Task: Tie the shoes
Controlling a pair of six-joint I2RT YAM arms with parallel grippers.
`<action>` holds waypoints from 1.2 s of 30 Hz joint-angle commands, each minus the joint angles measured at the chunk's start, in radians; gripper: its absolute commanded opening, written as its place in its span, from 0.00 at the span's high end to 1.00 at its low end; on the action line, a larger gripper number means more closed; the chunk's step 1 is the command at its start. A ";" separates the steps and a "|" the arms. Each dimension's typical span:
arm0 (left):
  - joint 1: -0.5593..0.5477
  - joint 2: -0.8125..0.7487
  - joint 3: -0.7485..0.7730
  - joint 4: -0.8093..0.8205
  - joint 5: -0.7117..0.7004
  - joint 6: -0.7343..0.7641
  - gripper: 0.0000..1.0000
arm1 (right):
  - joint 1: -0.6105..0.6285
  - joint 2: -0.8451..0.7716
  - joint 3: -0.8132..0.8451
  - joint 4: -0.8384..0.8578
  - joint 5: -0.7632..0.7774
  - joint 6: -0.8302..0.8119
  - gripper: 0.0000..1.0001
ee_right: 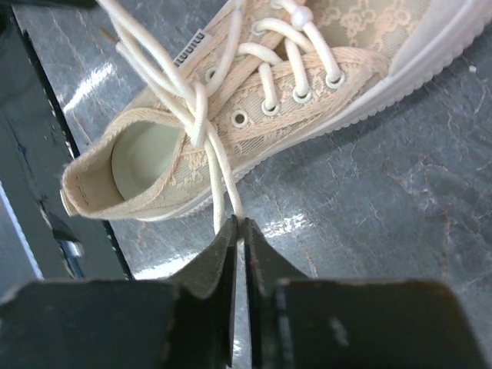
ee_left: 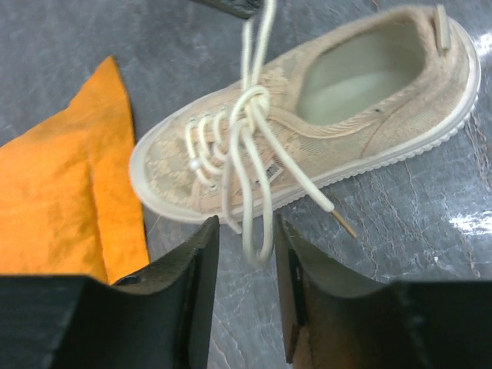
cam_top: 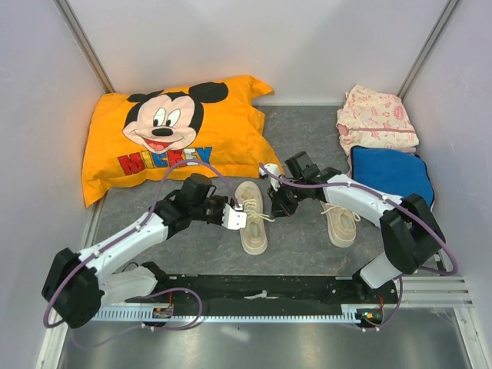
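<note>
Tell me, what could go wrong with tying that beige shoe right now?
1. The white lace loop hangs ungripped between the open left fingers, beside the cream-beige fabric sneaker; it might slide out, loosening the knot.
2. The right fingers pinch two white lace strands; a hard pull could drag the sneaker across the grey table or undo the knot.

Plain white panel walls [cam_top: 307, 46] close in a mottled dark-grey desk [cam_top: 301, 240] on its left, far and right sides, with slim metal corner posts [cam_top: 81, 38] between them. An orange Mickey Mouse pillow [cam_top: 108, 154] lies far left, a folded pink patterned cloth [cam_top: 377, 119] and a blue cushion [cam_top: 388, 173] far right. Light is soft and even.
</note>
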 commanded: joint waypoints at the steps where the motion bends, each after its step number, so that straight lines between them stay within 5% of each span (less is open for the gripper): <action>1: 0.025 -0.128 -0.031 0.003 0.003 -0.163 0.55 | -0.003 0.016 0.064 -0.040 -0.028 -0.122 0.82; 7: 0.045 -0.197 -0.056 -0.026 0.010 -0.235 0.55 | 0.000 0.065 0.135 -0.052 -0.008 -0.219 0.62; 18: 0.068 -0.205 -0.061 -0.057 0.042 -0.299 0.60 | 0.022 0.126 0.219 -0.127 -0.087 -0.453 0.65; 36: 0.073 -0.205 -0.067 -0.103 0.075 -0.289 0.67 | 0.072 0.217 0.295 -0.149 -0.123 -0.529 0.67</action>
